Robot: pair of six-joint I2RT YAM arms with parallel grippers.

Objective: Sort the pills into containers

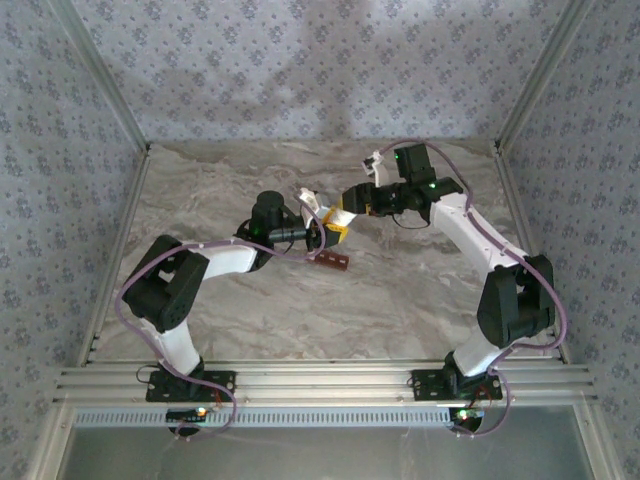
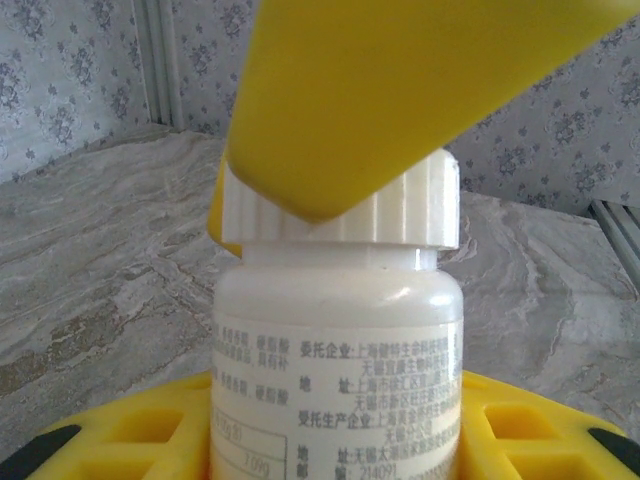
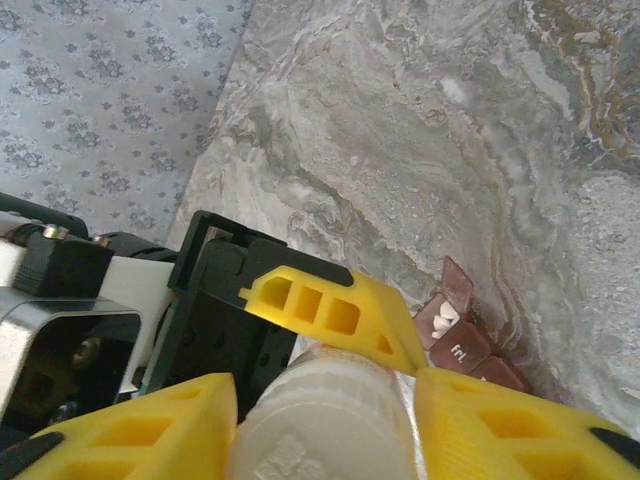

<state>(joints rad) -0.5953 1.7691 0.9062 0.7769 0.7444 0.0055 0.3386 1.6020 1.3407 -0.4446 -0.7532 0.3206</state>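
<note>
As laid on table (image 1: 420,300), just nearside of left gripper (image 2: 335,445) and clear of it: containers (image 1: 333,262). Left gripper part-open, clamped on white bottle (image 2: 335,330); forearm reaching inward, elbow bent. Right gripper (image 3: 320,385) closing round cap (image 2: 400,215); arm stretched in from far side.

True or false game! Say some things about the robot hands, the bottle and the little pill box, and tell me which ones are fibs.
1. The left hand holds a white bottle. True.
2. The bottle's cap is off. False: the ribbed white cap is on.
3. The right hand has its fingers on either side of the cap. True.
4. The containers are blue. False: they are dark red-brown.
5. The containers lie on the table. True.
</note>
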